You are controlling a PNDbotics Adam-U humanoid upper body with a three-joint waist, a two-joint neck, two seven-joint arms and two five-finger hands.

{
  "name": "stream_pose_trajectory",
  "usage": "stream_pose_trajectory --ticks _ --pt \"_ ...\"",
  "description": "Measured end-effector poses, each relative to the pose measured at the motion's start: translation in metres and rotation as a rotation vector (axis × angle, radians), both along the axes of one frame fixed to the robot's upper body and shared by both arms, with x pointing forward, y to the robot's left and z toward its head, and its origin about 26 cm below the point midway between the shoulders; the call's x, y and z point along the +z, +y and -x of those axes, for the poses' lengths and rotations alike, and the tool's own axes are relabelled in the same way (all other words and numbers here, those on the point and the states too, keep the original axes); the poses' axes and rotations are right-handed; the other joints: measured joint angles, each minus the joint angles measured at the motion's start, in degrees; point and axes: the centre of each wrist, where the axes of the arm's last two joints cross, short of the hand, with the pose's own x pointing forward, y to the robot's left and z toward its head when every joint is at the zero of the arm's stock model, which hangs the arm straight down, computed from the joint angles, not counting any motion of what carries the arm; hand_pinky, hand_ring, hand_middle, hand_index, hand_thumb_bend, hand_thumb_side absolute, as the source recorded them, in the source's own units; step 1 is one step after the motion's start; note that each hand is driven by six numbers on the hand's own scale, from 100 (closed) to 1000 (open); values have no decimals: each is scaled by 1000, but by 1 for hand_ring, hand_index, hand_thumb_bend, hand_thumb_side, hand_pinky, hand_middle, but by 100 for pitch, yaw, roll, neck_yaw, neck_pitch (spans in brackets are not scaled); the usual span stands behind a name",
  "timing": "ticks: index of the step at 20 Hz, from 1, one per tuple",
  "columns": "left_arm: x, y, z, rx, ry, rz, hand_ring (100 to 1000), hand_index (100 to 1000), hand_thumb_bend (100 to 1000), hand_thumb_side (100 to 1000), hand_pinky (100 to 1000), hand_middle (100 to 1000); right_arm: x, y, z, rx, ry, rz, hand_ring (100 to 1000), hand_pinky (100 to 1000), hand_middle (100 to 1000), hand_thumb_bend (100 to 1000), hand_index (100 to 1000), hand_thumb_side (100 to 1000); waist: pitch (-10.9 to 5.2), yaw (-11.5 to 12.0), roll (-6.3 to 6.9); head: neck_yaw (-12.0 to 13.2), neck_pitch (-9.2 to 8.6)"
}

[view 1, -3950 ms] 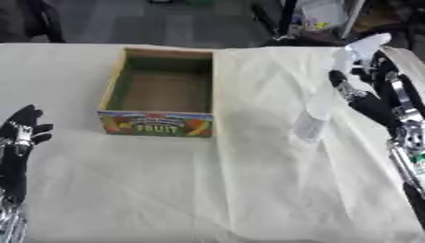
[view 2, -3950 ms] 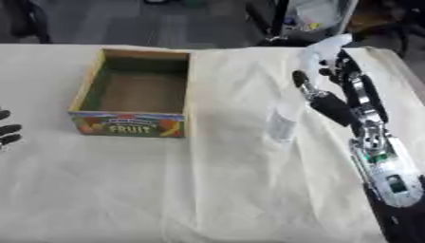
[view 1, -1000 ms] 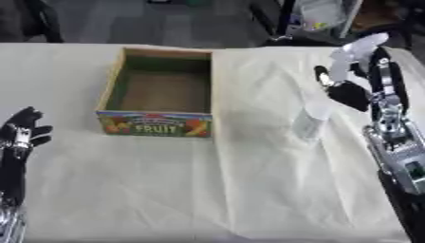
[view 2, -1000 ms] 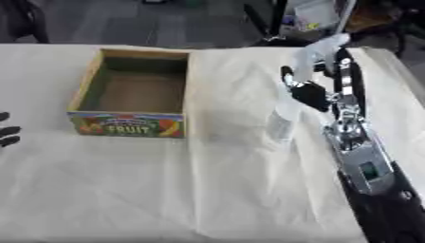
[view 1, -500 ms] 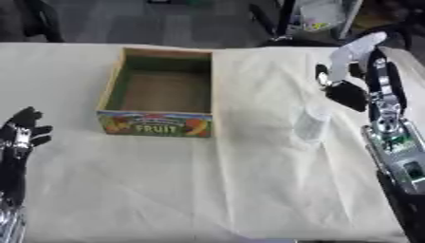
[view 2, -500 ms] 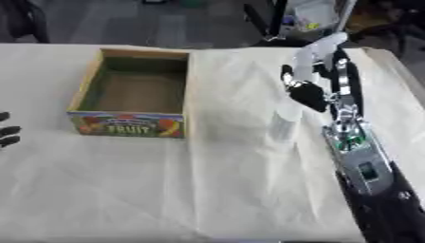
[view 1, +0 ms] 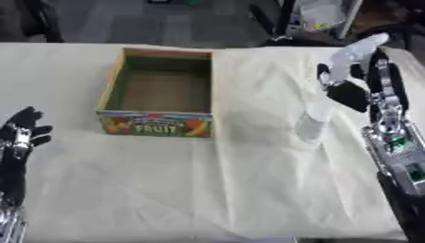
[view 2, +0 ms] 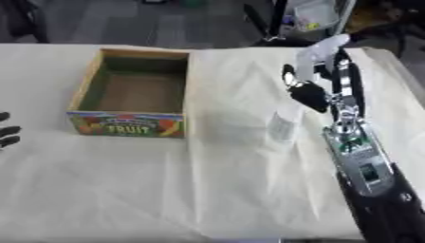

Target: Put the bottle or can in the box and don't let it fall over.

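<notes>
Left eye view: a table draped in a cream cloth, with an open-topped cardboard box standing left of centre. Its near wall carries a printed band of coloured fruit pictures and the word "FRUIT"; the inner walls are green and the floor is plain brown. A clear bottle stands upright on the cloth, well apart from the box and to its right. It bears a pale label whose writing cannot be read. The right hand is raised at the bottle's top, its black fingers closing around the white spray head; whether it grips the bottle firmly yet cannot be told. The left hand rests near the lower left edge, fingers relaxed and pointing right.
</notes>
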Motion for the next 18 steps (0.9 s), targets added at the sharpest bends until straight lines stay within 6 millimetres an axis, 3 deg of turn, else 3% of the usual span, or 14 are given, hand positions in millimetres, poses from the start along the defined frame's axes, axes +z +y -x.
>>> stream_pose_trajectory --ticks 7,18 --pt "0 0 0 -4 -2 -1 738 890 397 818 765 800 0 0 0 -15 -1 -23 498 684 461 230 709 100 0 0 11 -20 0" --pt "0 0 0 -10 -5 -3 738 889 394 818 765 799 16 -5 -4 -6 -36 -18 452 648 379 201 626 100 0 4 10 -44 0"
